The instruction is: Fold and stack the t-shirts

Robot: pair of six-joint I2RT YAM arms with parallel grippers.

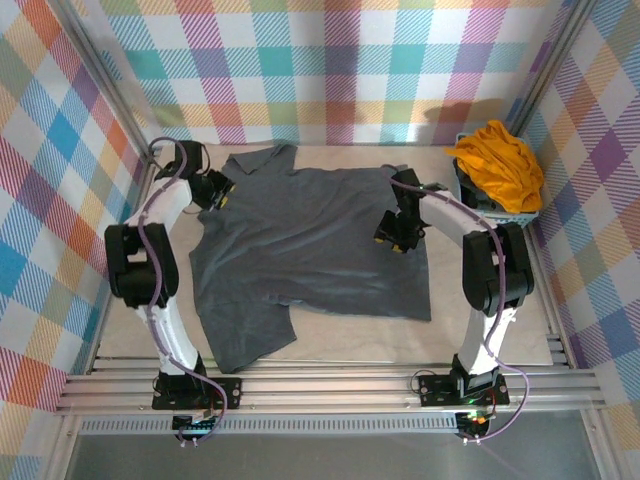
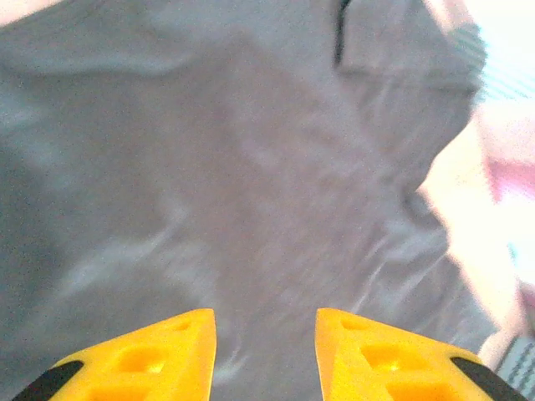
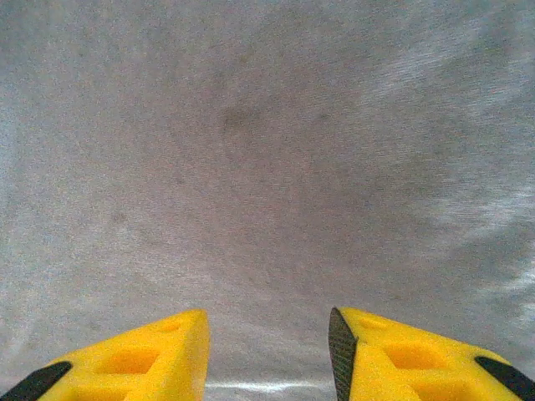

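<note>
A dark slate-grey t-shirt (image 1: pixel 310 250) lies spread flat on the table, with one sleeve trailing toward the near left. My left gripper (image 1: pixel 215 192) hovers over its far-left shoulder area. In the left wrist view its yellow fingers (image 2: pixel 175 355) stand apart over grey cloth (image 2: pixel 234 167), with nothing between them (image 2: pixel 266 351). My right gripper (image 1: pixel 393 235) is above the shirt's right side. It is open (image 3: pixel 267 355) over smooth grey fabric (image 3: pixel 267 167). A crumpled mustard t-shirt (image 1: pixel 498 165) sits piled in a basket at the far right.
The light-blue lattice basket (image 1: pixel 505 212) stands in the far right corner against the checked wall. Beige table surface (image 1: pixel 350 335) shows along the near edge and right side of the grey shirt. A metal frame rail (image 1: pixel 330 385) runs across the front.
</note>
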